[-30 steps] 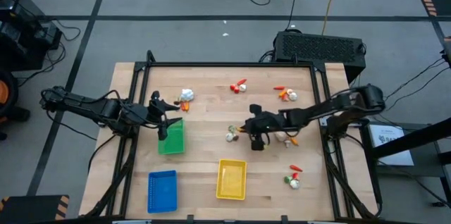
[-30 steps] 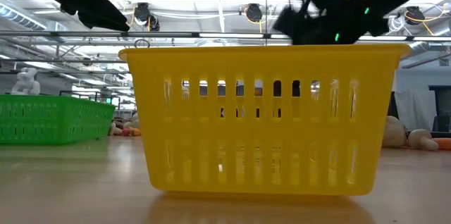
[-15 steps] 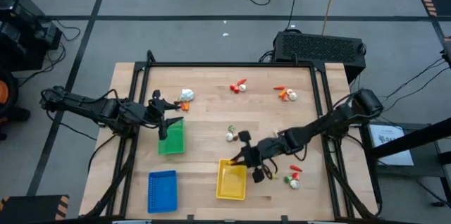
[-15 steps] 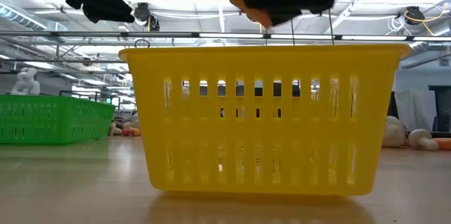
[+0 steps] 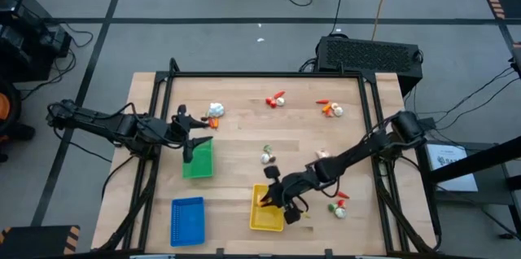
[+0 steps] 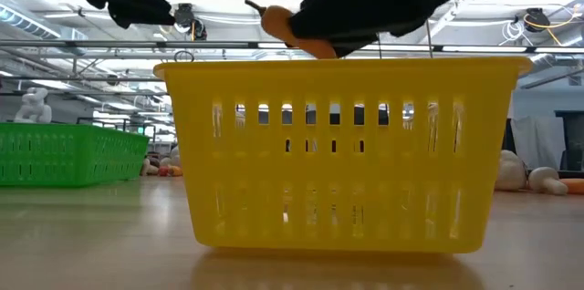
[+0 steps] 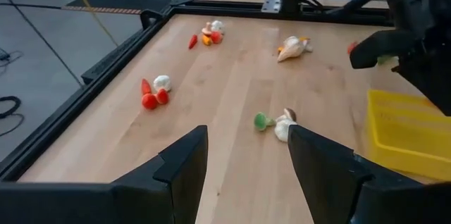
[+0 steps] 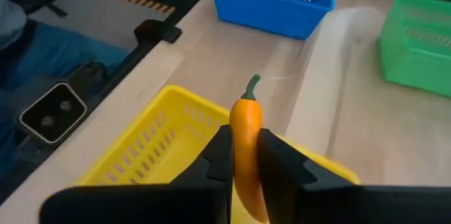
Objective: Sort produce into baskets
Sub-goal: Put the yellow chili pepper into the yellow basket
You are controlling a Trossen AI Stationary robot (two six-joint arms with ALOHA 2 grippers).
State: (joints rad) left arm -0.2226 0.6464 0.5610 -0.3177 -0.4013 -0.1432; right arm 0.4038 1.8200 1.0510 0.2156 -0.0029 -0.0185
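**Orange pepper held above yellow basket**

The right gripper (image 8: 243,164) clamps an orange pepper (image 8: 247,150) above the yellow basket (image 5: 267,219), near its rim. The left gripper (image 7: 243,157), jaws wide and empty, hovers at the green basket (image 5: 198,161). Open bench (image 5: 244,141) lies between.

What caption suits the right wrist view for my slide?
Right claw holding an orange pepper above the yellow basket.

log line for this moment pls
right pincer: shut on orange pepper, above yellow basket | left pincer: open, by green basket | step: drop pending
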